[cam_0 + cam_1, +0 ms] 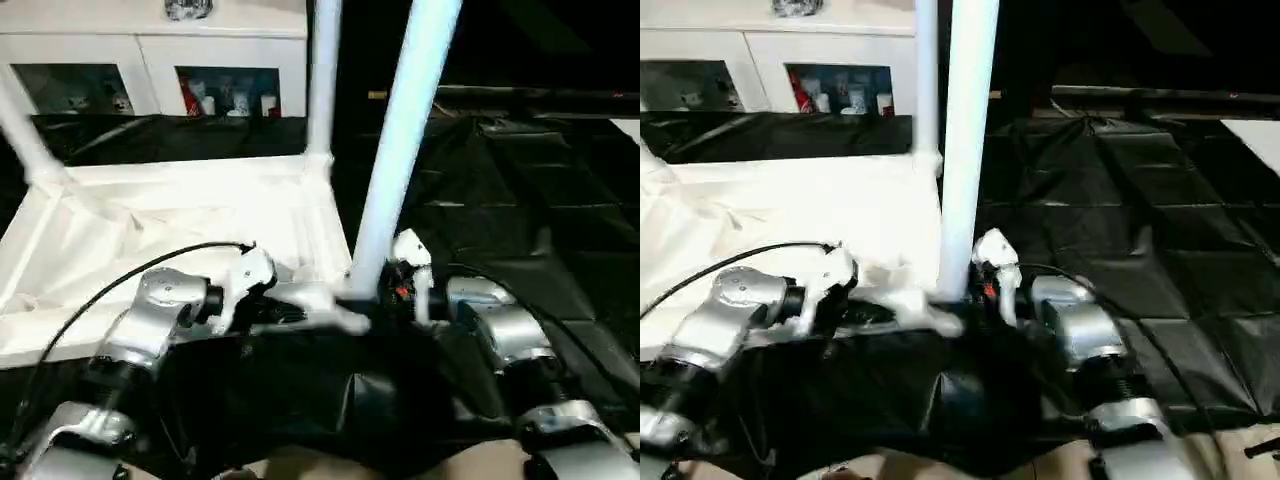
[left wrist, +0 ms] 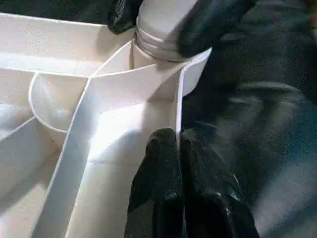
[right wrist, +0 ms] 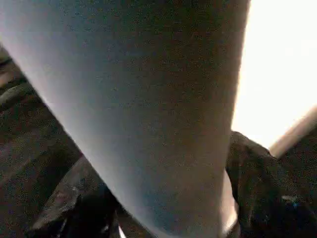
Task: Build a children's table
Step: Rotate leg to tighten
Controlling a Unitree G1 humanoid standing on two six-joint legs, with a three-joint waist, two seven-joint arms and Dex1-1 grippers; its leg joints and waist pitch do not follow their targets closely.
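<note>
head views: silver forearms (image 1: pixel 150 320) nearest; tabletop (image 1: pixel 150 225) lies underside up on black sheet (image 1: pixel 520 230), cabinet (image 1: pixel 150 60) behind holds small items | left wrist: left tool (image 2: pixel 179 148) clenched on tabletop's rim, leg (image 2: pixel 163 25) in corner socket | right wrist: right tool (image 2: pixel 173 15) grasping leg

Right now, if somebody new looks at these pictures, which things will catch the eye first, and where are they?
First, the tall white leg rising at the near corner of the upturned white tabletop, with the right gripper closed around its base at the corner socket. The left gripper is shut, its tips at the tabletop's edge wall. Behind stands another leg at the far corner, before a white cabinet.
</note>
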